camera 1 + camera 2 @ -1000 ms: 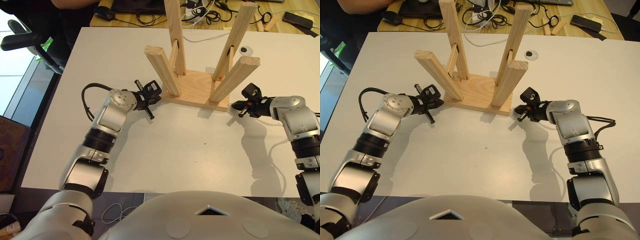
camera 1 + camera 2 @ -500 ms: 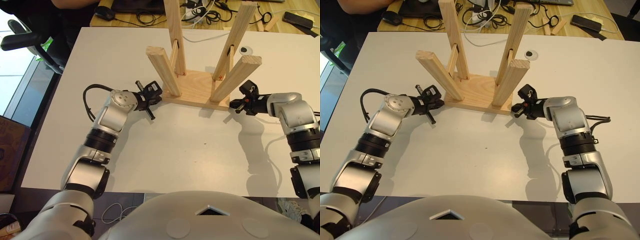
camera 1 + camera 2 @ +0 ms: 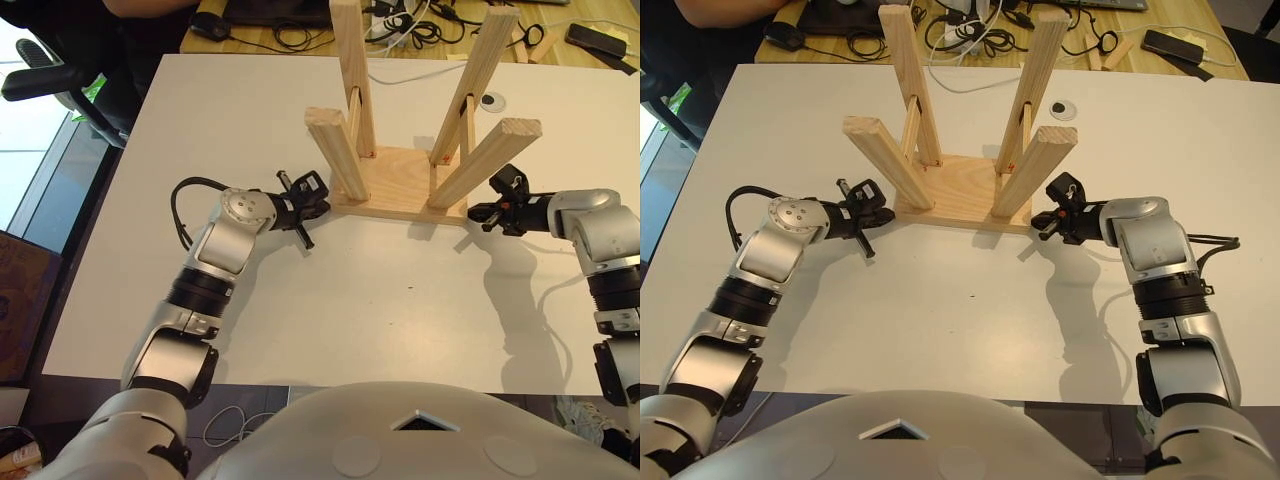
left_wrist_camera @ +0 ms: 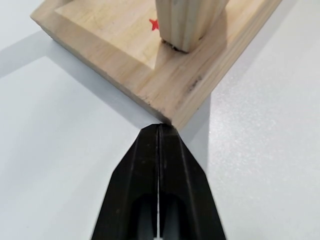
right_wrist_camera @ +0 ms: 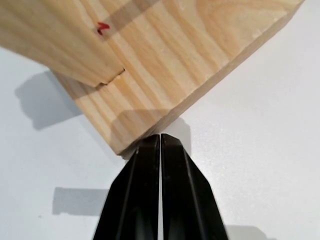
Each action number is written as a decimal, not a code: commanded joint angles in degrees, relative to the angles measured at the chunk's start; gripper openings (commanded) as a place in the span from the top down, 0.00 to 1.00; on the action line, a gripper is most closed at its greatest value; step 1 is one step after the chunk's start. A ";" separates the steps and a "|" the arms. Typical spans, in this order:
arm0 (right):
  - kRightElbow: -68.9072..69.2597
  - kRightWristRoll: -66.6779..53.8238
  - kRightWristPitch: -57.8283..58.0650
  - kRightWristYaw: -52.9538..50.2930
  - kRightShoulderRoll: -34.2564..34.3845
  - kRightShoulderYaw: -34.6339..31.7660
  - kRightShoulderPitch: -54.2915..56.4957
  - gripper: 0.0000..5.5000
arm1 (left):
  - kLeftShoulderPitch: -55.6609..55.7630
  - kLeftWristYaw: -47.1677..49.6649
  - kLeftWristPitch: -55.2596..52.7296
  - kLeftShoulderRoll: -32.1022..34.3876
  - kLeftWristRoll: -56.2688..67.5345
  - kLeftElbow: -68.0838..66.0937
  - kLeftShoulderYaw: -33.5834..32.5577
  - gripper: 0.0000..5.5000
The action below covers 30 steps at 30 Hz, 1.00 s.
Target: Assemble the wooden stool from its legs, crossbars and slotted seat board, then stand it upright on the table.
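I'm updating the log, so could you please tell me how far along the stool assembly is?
Done: four legs sit in the seat board, which lies flat on the table, legs pointing up. In hand: the left gripper and right gripper, both shut, sit at the board's near corners. Left: turning it over to stand upright.

The white rectangular worktop bears an upturned pale wooden stool, its seat board flat down, between the left gripper and the right gripper.
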State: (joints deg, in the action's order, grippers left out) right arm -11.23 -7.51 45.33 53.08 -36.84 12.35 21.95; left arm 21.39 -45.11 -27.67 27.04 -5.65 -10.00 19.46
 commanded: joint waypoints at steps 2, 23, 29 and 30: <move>0.19 0.51 1.49 0.27 -1.20 1.16 -0.45 0.99 | 1.03 1.43 1.06 0.31 -2.03 -0.83 0.73 1.00; 12.03 -8.10 6.39 3.47 -0.71 -4.47 -5.46 0.99 | -4.76 -7.21 -6.35 -0.20 10.27 12.56 -3.62 1.00; 18.11 -11.66 9.18 3.80 -1.68 -6.70 -8.72 0.99 | -8.32 -7.48 -9.19 1.20 13.16 19.00 -5.06 1.00; 19.20 -12.13 9.58 3.83 -1.91 -6.91 -9.25 0.99 | -8.81 -7.53 -9.73 1.37 13.60 20.24 -5.14 1.00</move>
State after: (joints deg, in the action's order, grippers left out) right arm 3.70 -14.99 54.65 54.44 -40.22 5.31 12.73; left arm 12.46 -50.65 -37.30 29.92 4.15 5.74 13.21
